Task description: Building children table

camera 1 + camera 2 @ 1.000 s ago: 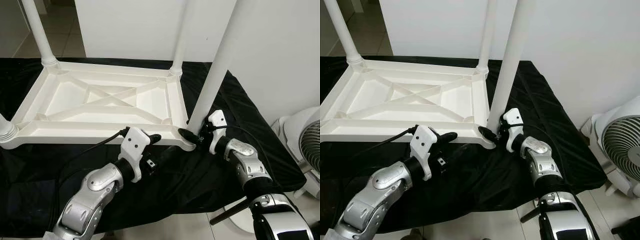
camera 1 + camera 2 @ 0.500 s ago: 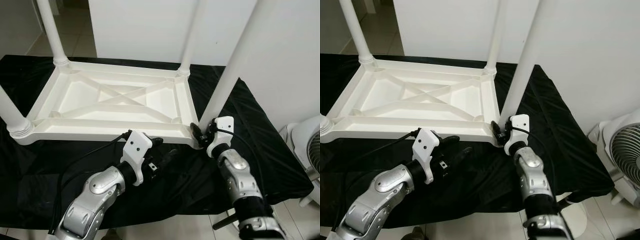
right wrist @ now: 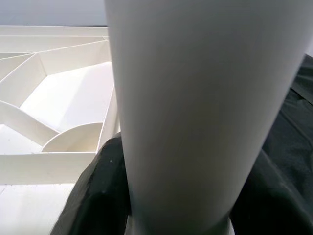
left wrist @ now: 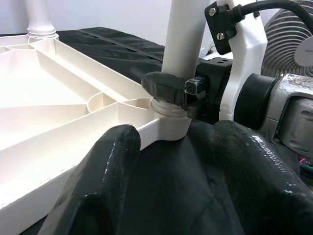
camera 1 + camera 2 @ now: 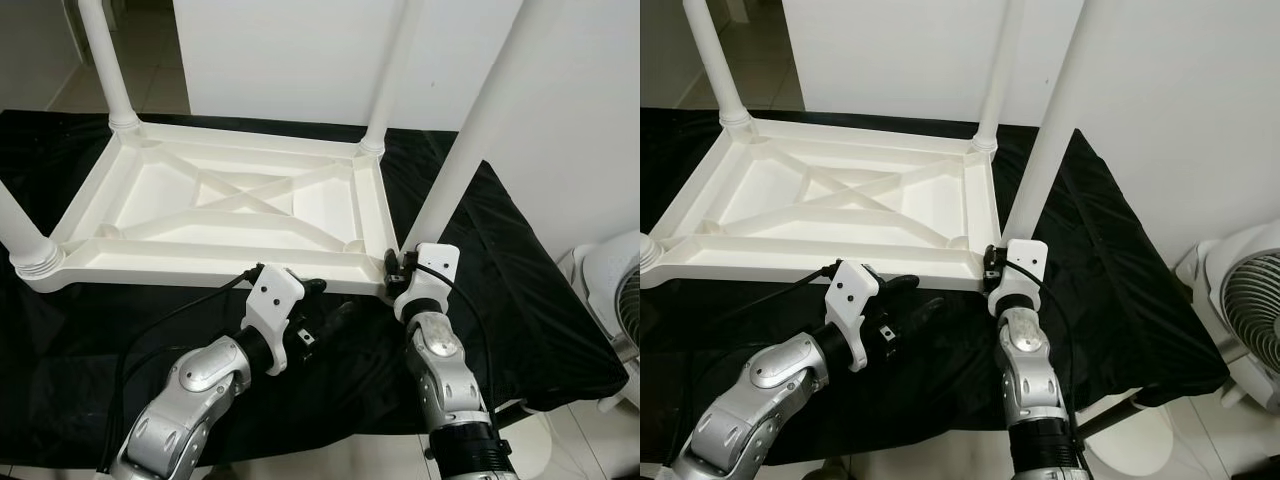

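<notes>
My right arm reaches forward, its forearm nearly straight out in front of me and its white wrist mount raised at the table's near right corner. My right gripper (image 4: 182, 93) is closed around the base of the near-right table leg (image 5: 470, 140), a black finger (image 3: 95, 196) on either side of the white tube just above its threaded collar. From that grip the leg rises steeply up and away from me, leaning a little to my right.

My left arm is bent at the elbow and angles in from my left, low over the black cloth (image 5: 520, 290). My left gripper (image 5: 325, 305) hovers with its two fingers spread wide and nothing between them, pointing toward my right gripper. One finger (image 4: 105, 181) lies just beside the near rim of the upturned white children's table (image 5: 200, 265); the other (image 4: 244, 171) sits over the cloth.

The table lies upside down just beyond both grippers, its ribbed underside facing up. A far-right leg (image 5: 390, 75) stands ahead of my right gripper. A far-left leg (image 5: 105, 60) stands beyond my left gripper, and a near-left leg (image 5: 20, 235) well off to its left. A white fan (image 5: 1245, 320) stands on the floor to the right of my right arm.
</notes>
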You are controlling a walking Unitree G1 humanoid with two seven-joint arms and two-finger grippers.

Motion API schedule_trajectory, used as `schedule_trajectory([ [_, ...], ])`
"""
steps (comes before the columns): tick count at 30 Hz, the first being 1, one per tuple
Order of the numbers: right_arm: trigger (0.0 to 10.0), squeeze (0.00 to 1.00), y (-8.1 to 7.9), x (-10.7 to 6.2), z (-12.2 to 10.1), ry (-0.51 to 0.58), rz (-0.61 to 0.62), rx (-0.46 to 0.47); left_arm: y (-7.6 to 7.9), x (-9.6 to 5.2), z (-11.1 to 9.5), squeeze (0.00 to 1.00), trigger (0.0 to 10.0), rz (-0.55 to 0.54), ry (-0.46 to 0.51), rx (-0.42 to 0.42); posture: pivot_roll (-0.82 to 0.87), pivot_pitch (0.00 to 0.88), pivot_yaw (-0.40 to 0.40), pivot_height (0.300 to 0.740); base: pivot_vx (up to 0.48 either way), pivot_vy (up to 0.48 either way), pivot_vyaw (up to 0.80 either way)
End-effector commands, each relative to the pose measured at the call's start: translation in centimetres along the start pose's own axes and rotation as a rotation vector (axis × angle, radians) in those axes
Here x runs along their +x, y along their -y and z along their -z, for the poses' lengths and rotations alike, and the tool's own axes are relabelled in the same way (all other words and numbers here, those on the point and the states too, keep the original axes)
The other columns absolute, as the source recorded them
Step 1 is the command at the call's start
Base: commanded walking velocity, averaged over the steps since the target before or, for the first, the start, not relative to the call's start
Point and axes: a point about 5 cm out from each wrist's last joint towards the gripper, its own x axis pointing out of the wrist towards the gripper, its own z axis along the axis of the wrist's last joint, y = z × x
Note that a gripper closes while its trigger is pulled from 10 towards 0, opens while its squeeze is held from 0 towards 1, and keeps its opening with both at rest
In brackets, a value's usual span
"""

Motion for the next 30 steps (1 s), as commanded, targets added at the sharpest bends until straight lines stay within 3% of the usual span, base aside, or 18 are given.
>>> schedule_trajectory([
  [1,10.0,1.0,1.3,-0.4,1.3,-0.067,0.024,0.012,0.2,0.1,0.1,0.0,10.0,0.017,0.005,0.006,0.15,0.017,-0.092,0.74,0.0,0.0,0.0],
  [5,10.0,1.0,1.6,-0.2,0.8,-0.045,-0.025,0.018,0.2,0.1,0.1,0.0,10.0,0.016,0.005,0.006,0.15,0.016,-0.093,0.74,0.0,0.0,0.0],
  [8,10.0,1.0,1.6,-0.2,0.5,-0.044,-0.13,0.007,0.3,0.1,0.1,0.0,10.0,0.016,0.005,0.007,0.15,0.016,-0.094,0.74,0.0,0.0,0.0],
  [9,10.0,0.73,1.8,0.0,0.4,-0.046,-0.173,-0.003,0.2,0.2,0.1,0.0,10.0,0.016,0.005,0.007,0.15,0.017,-0.094,0.74,0.0,0.0,0.0],
  [10,10.0,0.73,1.8,0.0,0.4,-0.046,-0.173,-0.003,0.2,0.2,0.1,0.0,10.0,0.016,0.005,0.007,0.15,0.017,-0.094,0.74,0.0,0.0,0.0],
  [11,10.0,0.0,2.1,0.1,0.3,-0.046,-0.237,-0.012,0.2,0.2,0.1,0.0,10.0,0.015,0.005,0.008,0.15,0.017,-0.095,0.74,0.0,0.0,0.0],
  [13,10.0,0.0,2.5,0.4,0.0,-0.047,-0.344,-0.025,0.2,0.1,0.1,0.0,10.0,0.015,0.005,0.009,0.15,0.018,-0.093,0.74,0.0,0.0,0.0],
  [17,10.0,0.0,2.8,0.6,-0.2,-0.047,-0.431,-0.046,0.1,0.1,0.1,0.0,10.0,0.015,0.003,0.011,0.16,0.02,-0.093,0.74,0.0,0.0,0.0],
  [21,10.0,0.0,2.8,0.9,-0.1,-0.062,-0.657,-0.09,0.1,0.0,0.1,0.0,10.0,0.013,-0.001,0.015,0.16,0.02,-0.09,0.74,0.0,0.0,0.0],
  [30,10.0,0.0,2.4,2.1,-0.6,-0.054,-0.79,-0.124,0.1,-0.2,0.3,0.0,10.0,0.006,-0.012,0.019,0.18,0.02,-0.088,0.74,0.0,0.0,0.0],
])
